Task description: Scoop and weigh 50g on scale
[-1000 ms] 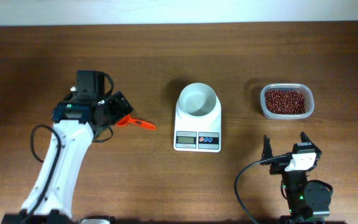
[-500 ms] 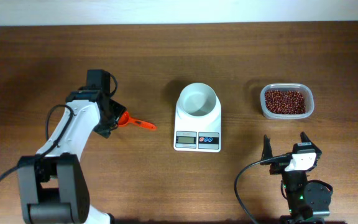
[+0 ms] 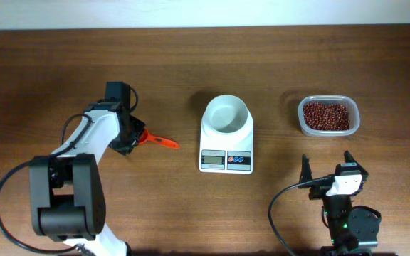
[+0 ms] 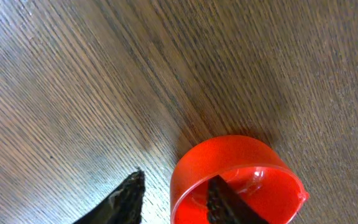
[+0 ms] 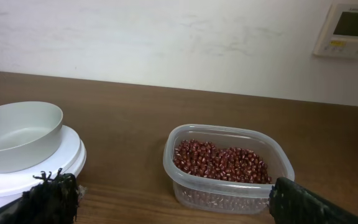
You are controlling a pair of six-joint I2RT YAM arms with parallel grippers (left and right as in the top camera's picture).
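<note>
The left gripper has dropped onto the orange-red scoop, left of centre, its jaws narrowed from wide to straddle the cup's wall, outer finger not yet touching: pickup is beginning, nothing scooped. The right gripper waits wide open, near right. On the grained wooden table, the smooth white scale bears an empty round bowl; far right, a clear tub holds glossy oval red-brown beans.

Red scoop sits open-side up on the wood-grain table, low in view. Left gripper straddles the cup wall: one dark finger inside, the other outside, with bare wood showing between it and the wall.
</note>
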